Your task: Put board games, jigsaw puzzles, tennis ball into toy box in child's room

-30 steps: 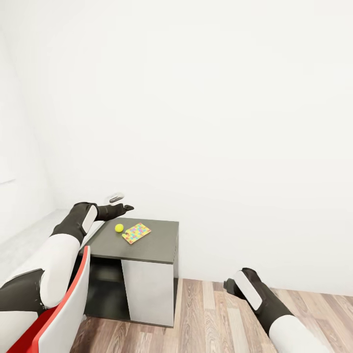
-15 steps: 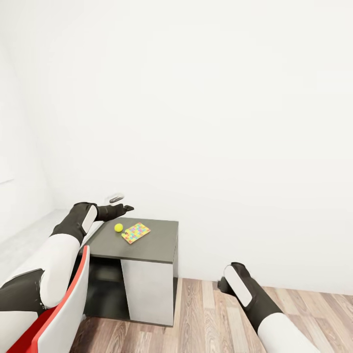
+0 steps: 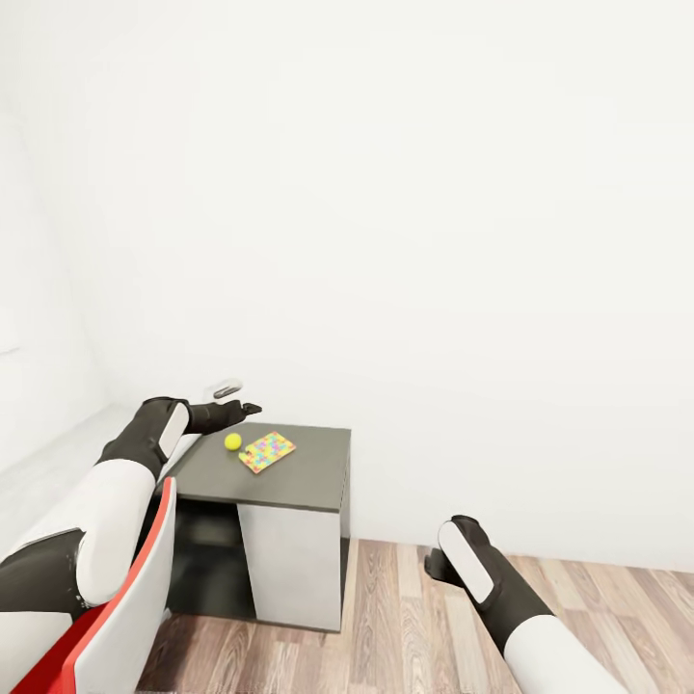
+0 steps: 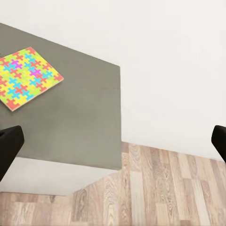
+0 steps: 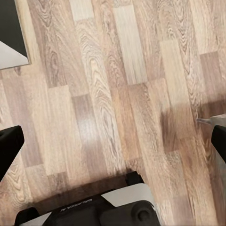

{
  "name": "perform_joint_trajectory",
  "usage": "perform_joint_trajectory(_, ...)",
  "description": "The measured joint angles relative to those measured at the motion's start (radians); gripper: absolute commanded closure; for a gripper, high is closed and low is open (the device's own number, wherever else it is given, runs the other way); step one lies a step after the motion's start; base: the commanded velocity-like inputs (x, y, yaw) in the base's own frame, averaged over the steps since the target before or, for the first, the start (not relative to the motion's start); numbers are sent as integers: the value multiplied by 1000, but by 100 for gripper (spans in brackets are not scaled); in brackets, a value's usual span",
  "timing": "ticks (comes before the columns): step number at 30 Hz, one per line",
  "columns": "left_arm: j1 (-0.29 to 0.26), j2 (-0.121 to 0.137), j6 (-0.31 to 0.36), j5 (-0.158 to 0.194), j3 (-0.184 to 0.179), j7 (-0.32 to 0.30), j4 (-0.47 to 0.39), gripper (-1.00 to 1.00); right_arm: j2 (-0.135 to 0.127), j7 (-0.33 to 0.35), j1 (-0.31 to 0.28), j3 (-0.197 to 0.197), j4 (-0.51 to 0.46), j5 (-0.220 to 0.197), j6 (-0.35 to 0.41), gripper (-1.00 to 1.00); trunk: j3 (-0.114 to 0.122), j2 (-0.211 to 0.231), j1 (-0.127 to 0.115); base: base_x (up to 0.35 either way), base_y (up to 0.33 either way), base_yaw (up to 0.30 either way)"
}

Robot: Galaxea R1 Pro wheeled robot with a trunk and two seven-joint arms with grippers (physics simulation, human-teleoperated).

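Note:
A tennis ball (image 3: 233, 441) and one multicoloured jigsaw puzzle (image 3: 267, 451) lie side by side on the low dark grey wing of the table (image 3: 310, 472). My left gripper (image 3: 247, 410) hovers high above the table's front side, to the right of the ball, open and empty. Its wrist view looks down past the puzzle (image 4: 26, 77) and the wing's corner (image 4: 89, 127), with the left gripper (image 4: 113, 143) spread wide. Low at the right, my right gripper (image 5: 113, 143) is open over the wood floor. The board games, the toy box and the bed are out of view.
A red and white chair (image 3: 125, 617) stands at the lower left, close against my left arm. White walls close in behind and to the left of the table. Wood-plank floor (image 3: 414, 627) spreads to the right. My own base (image 5: 94, 212) shows under the right gripper.
My right arm has swung a little left and forward. The whole picture has shifted slightly, so the camera moved. The left arm, ball and puzzle keep their places.

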Motion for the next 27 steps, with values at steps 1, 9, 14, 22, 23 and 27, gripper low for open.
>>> perform_joint_trajectory(1, 0, 1, 0, 0, 0, 0, 0, -100, 1, 0, 0, 1, 0, 1, 0, -100, -2, 0, 0, 0, 0, 0)
perform_joint_trajectory(9, 0, -1, 2, 0, -1, 0, 0, -100, 2, 0, 0, 5, 0, 6, 2, -100, -15, 0, 0, 81, 0, 0)
perform_joint_trajectory(14, 0, -2, 3, 0, -1, 4, 0, -100, 3, -1, 0, 6, -6, 9, 1, -100, -23, 0, 0, 210, 0, 0)
perform_joint_trajectory(22, 0, -1, 1, 0, -2, 2, 0, -100, 3, -1, 0, 6, -7, 9, 1, -100, -26, 0, 0, 37, 0, 0)
perform_joint_trajectory(23, 0, -1, 1, 0, -2, 1, 0, -100, 3, -1, 0, 6, -7, 9, 1, -100, -26, 0, 0, 8, 0, 0)
perform_joint_trajectory(27, 0, 0, 0, 0, -3, 0, -1, -100, 4, -1, 0, 7, -7, 10, 1, -100, -26, 0, 0, 4, 0, 0)
